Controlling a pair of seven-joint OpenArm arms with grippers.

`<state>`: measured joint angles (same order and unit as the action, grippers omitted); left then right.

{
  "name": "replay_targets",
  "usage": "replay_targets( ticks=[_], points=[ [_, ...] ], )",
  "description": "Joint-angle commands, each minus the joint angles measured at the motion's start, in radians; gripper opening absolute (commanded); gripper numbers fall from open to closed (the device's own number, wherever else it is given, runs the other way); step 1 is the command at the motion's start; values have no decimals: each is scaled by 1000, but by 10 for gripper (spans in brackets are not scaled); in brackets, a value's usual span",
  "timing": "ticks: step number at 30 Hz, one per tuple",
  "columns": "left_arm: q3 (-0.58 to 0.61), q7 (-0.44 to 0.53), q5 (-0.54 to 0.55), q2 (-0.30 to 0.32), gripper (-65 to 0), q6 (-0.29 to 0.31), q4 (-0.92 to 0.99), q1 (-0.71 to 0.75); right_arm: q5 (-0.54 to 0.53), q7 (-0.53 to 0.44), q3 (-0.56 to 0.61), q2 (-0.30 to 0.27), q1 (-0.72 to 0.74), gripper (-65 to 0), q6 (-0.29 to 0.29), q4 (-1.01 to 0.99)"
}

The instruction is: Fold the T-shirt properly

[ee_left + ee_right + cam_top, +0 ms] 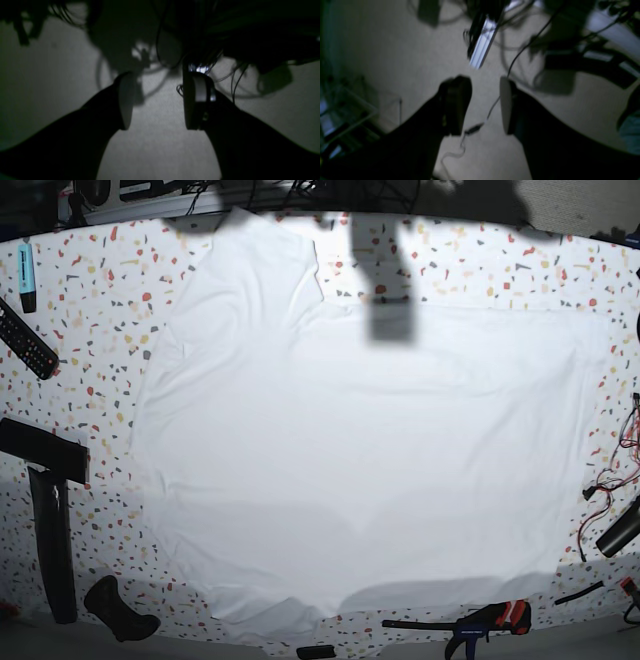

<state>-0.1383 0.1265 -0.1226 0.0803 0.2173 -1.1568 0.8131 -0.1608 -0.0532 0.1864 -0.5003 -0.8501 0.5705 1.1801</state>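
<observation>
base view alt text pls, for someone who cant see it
A large white T-shirt lies spread flat over most of a speckled table. A black remote sits at the left edge, and a clamp at the near edge.

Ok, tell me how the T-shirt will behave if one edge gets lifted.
The T-shirt looks thin and wrinkled, so it will probably droop and drag. Spread wide and flat, it will likely bunch rather than slide whole.

T-shirt (350, 450): plain white, unprinted. Worktop (90, 330): white, speckled red, yellow and grey. Remote (26, 338): black. Marker (27, 275): light blue body, black tip. Clamp (490, 620): black with red-orange grip. Wires (600, 485): red. Left-wrist fingers (125, 100): black, pale grey inner pads.
</observation>
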Motion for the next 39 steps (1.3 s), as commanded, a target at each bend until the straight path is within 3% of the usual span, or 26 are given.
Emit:
replay_targets(
  ticks=[1, 3, 6, 12, 17, 22, 26, 29, 34, 36, 39],
  points=[
    [-4, 9, 0, 4, -357, -1, -49, 42, -6, -8, -20, -24, -42, -414, 11, 43],
    [-5, 9, 0, 3, -357, 0, -142, 89, -7, -8, -55, -54, -90, -414, 33, 125],
    [-5, 8, 0, 4, -357, -1, -282, 147, -7, -8, -102, -111, -139, -414, 128, 238],
    [-5, -95, -1, 6, -357, -19, -542, 227, -7, 30, -153, -227, -206, -414, 128, 459],
    [-5, -297, -4, 6, -357, -98, -730, 246, -8, 146, -198, -240, -217, -414, 128, 603],
    [-5, -488, -70, 6, -357, -106, -907, 246, -81, 174, -260, -240, -216, -414, 128, 730],
    [-5, -506, -123, 13, -357, -106, -1026, 245, -136, 208, -333, -240, -208, -414, 128, 829],
    [-5, -492, -123, 57, -357, -106, -1094, 241, -126, 211, -394, -240, -188, -414, 128, 894],
    [-5, -492, -126, 176, -357, -88, -1130, 190, 118, 356, -467, -250, -139, -414, 128, 1012],
    [-5, -472, -190, 237, -357, -8, -1128, 159, 233, 395, -470, -274, -140, -414, 128, 1063],
    [-5, -328, -284, 331, -357, 78, -1106, 113, 348, 410, -469, -330, -150, -414, 128, 1123]
  ],
)
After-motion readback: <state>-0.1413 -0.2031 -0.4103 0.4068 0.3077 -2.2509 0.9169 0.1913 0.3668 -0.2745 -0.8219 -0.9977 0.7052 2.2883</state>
